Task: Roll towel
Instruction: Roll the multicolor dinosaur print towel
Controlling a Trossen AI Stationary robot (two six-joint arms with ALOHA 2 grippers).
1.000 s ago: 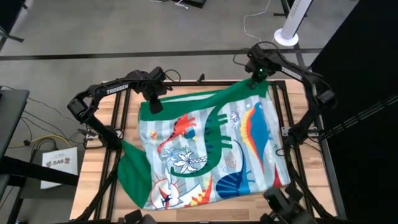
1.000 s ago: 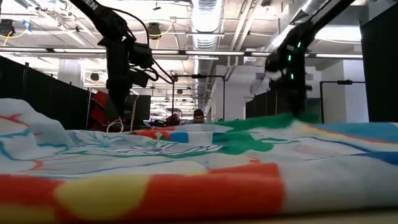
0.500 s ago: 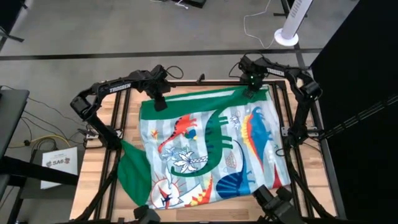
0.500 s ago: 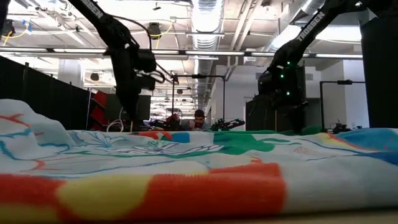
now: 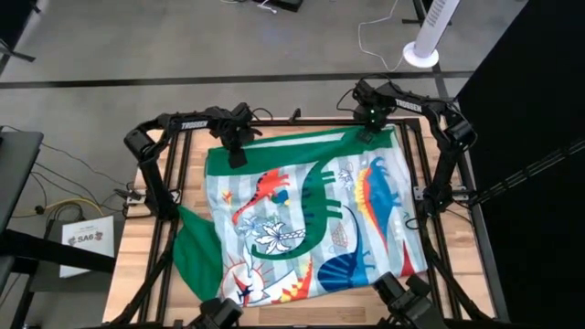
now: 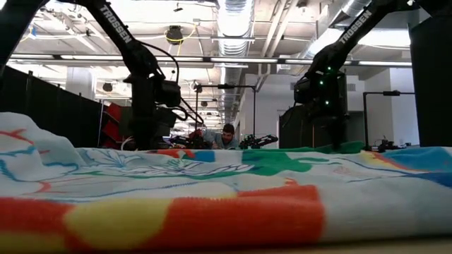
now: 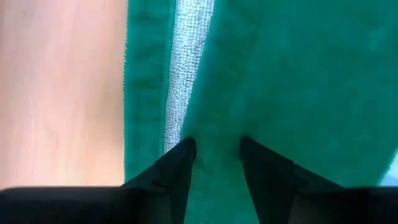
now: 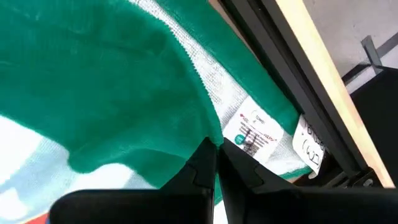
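The towel point(image 5: 302, 219), green-bordered with a light-blue print, lies spread over the wooden table point(image 5: 137, 265), and its near part fills the low view point(image 6: 212, 183). My left gripper point(image 5: 236, 153) is down at the towel's far left corner. It is open, and its fingertips point(image 7: 186, 149) stand on either side of a patch of green border. My right gripper point(image 5: 369, 131) is shut at the far right corner, where white care labels point(image 8: 252, 134) show on the turned-up underside. My left gripper points down at the green border point(image 7: 214, 124) by the far left corner; I cannot tell whether its fingertips touch the cloth. My right gripper pinches the green far edge point(image 8: 202, 127) near the far right corner, coming from above. The edge is folded over there and the cloth lies low on the table.
The towel's near left corner point(image 5: 196, 251) is folded over, plain green side up. Black frame rails point(image 5: 416, 155) run along the table's sides. A white floor fan point(image 5: 425, 41) stands beyond the far edge. A person point(image 6: 227, 135) sits in the room behind.
My right gripper has come down and slightly toward the table's near left. The far right corner of the towel, lifted before, has come down with it and lies low now. My left gripper has shifted a little toward the table's right and lower at the far left corner.
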